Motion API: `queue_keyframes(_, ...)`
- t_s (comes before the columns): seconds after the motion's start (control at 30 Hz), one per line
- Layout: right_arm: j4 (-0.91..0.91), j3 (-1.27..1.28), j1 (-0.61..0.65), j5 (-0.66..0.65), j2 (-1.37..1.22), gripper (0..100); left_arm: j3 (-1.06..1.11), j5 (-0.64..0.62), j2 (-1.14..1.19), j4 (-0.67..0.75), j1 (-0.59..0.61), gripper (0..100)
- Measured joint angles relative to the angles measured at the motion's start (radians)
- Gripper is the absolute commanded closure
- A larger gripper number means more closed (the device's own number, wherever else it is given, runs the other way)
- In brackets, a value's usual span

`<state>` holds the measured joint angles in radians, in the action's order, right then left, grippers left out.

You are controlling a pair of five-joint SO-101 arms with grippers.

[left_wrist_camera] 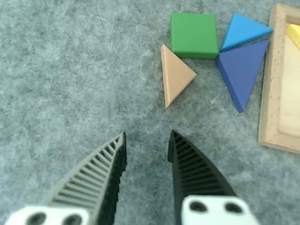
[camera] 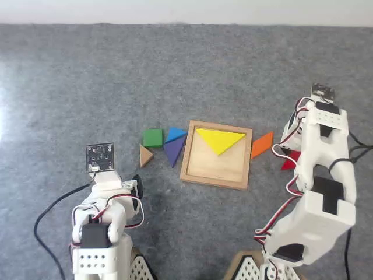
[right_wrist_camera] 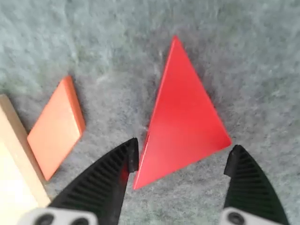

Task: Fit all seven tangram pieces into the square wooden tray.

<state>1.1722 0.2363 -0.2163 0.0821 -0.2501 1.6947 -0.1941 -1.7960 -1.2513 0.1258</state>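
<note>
Right gripper [right_wrist_camera: 183, 144] jaws wide open astride red triangle [right_wrist_camera: 180, 108]; next: close, carry to tray [camera: 186, 153]. Left gripper [left_wrist_camera: 147, 134] jaws part-open, empty.

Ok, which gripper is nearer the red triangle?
Right. The right gripper hangs over the red triangle, open fingers on either side of it. The left gripper is left of the wooden tray, over carpet near the tan triangle.

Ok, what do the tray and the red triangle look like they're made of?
Tray: likely bare light wood; faint grain, pale unpainted rim. Red triangle: probably painted wood with a smooth satin coat; the solid colour hides any grain, so plastic is possible.
</note>
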Motion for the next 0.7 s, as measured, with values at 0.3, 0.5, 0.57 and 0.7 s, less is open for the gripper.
queue_keyframes(0.3,0.0,-0.005,-0.032,-0.048,-0.043,65.5,0.0,0.0,0.0,0.0,0.0,86)
queue_keyframes(0.5,0.0,-0.066,-0.037,-0.06,-0.135,65.6,0.0,0.0,0.0,0.0,0.0,86)
queue_keyframes(0.57,0.0,-0.074,-0.035,-0.063,-0.143,65.6,0.0,0.0,0.0,0.0,0.0,86)
queue_keyframes(0.7,-0.011,-0.075,-0.035,-0.063,-0.143,69.0,0.0,0.0,0.0,0.0,0.0,86)
